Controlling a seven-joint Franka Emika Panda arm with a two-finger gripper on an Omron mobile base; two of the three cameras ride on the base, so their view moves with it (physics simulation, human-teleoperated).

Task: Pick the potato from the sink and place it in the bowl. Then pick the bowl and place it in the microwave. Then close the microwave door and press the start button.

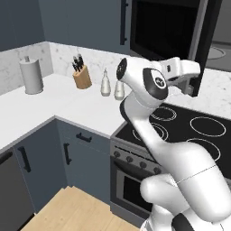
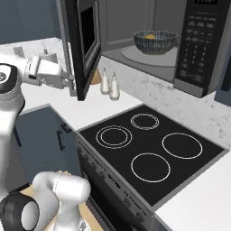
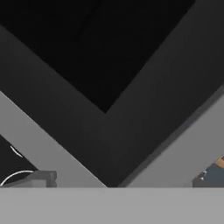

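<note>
potato in bowl inside microwave; microwave door wide open, jaws released at its edge, shakers nearby.

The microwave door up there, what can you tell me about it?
The microwave door is a tall dark-grey frame around a black glass window, smooth and glossy-looking. It stands swung wide open, edge-on to the right base view, hanging above the white counter left of the stove. The robot's tool is right at its lower outer edge; whether they actually touch is unclear. Behind it the microwave cavity is exposed, with the bowl inside on the pale turntable.
</note>
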